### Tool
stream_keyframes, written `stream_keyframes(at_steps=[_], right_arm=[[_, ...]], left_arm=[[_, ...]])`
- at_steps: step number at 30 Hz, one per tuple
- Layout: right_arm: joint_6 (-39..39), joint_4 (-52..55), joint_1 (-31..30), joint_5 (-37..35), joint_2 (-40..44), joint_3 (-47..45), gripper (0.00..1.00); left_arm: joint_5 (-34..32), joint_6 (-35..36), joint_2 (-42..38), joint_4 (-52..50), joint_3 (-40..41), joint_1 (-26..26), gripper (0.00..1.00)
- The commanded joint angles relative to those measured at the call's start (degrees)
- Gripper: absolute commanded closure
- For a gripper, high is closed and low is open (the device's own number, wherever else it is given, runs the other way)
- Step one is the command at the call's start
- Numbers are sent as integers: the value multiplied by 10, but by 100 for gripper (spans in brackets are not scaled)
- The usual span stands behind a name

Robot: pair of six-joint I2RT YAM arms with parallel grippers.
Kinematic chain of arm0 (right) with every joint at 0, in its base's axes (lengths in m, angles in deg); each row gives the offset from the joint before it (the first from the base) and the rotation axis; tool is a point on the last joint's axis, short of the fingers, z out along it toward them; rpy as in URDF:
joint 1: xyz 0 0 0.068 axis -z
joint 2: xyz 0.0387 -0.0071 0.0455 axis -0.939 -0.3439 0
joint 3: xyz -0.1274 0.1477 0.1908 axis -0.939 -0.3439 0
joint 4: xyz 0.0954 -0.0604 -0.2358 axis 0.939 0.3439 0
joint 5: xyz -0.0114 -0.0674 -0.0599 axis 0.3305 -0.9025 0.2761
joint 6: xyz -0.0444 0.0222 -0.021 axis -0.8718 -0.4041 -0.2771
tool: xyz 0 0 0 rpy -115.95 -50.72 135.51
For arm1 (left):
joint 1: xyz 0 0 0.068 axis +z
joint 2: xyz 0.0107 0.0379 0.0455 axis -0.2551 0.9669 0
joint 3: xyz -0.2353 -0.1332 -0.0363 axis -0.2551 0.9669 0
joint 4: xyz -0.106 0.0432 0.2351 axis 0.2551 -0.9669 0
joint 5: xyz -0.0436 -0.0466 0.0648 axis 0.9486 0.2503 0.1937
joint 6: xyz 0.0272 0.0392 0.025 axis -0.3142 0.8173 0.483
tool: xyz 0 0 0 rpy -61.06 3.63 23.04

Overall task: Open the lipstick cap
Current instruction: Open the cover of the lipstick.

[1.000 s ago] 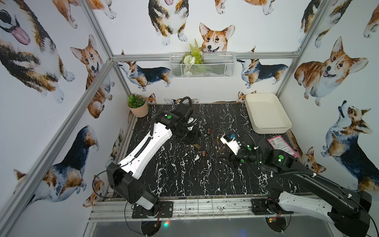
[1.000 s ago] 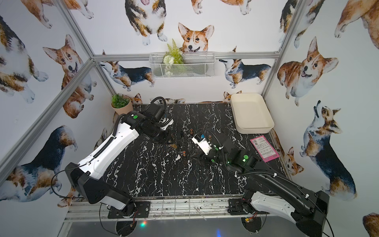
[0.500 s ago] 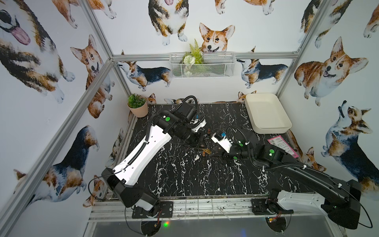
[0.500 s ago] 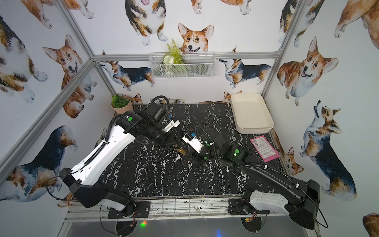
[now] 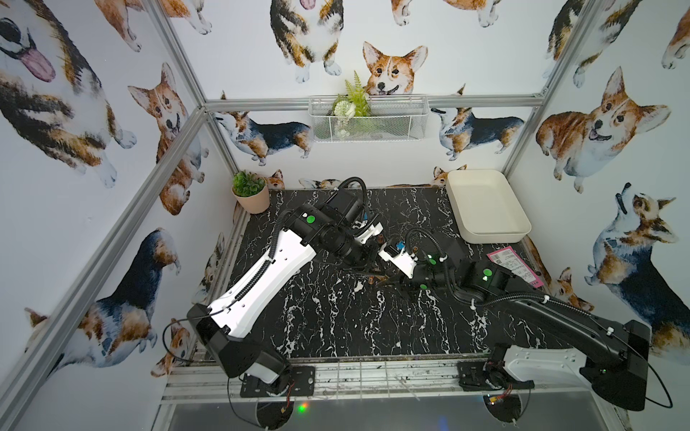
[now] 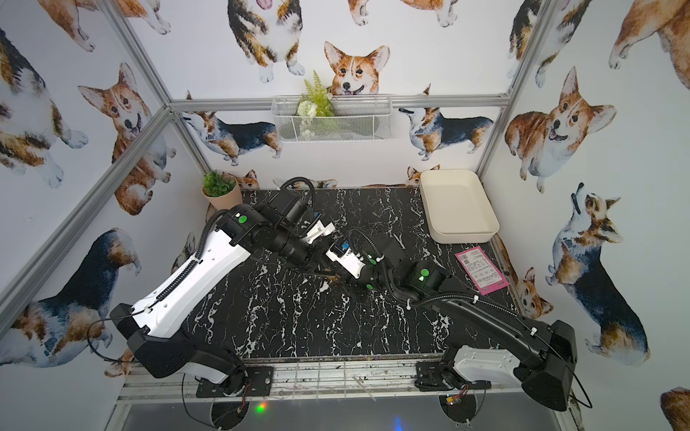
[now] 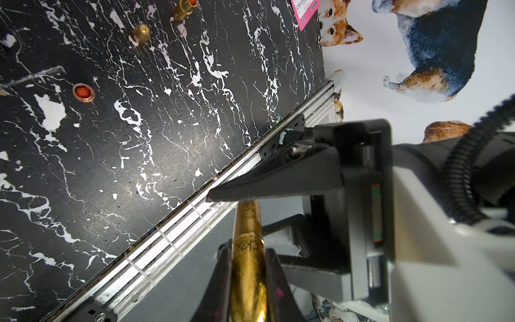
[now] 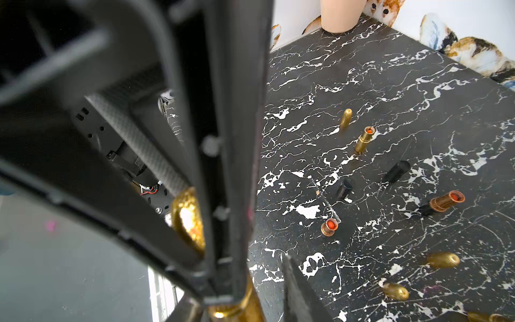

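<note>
Pulling straight along the tube looks like the trick here. Gold lipstick (image 7: 246, 220) is held up off the marble table (image 7: 139, 139), left gripper (image 7: 248, 252) clamped on one end, right gripper (image 8: 245, 295) straddling the other end, narrow but gap showing. Squeeze first.

Left gripper (image 5: 373, 261) & right gripper (image 5: 392, 278) meet tip to tip over the table (image 5: 336, 321), w/ a sliver of gold lipstick (image 5: 384, 277) btwn them. Cream tray (image 5: 485, 235) back right, pink card (image 5: 515, 266) near it.
</note>
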Motion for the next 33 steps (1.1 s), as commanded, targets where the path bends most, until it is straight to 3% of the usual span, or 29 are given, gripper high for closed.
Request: stream_keyframes(at_steps=[1,8,16,24,29,33], right_arm=[[-17,-16,0,-7,2,4,67],[-24,4,0,-10,6,6,71],[-27,19,0,-37,41,-6,57],[-27,22,0,-39,43,-13,57],[-28,22,0,-45,46,-15,58],[-29,17,0,-47,55,-20,67]], left_arm=[[22,4,4,-19,-8,-1,88],[22,7,10,-21,-11,0,87],[36,6,18,-22,-23,0,87],[45,4,21,-18,-30,0,87],[43,7,22,-18,-24,-1,87],[44,10,22,-17,-21,0,87]])
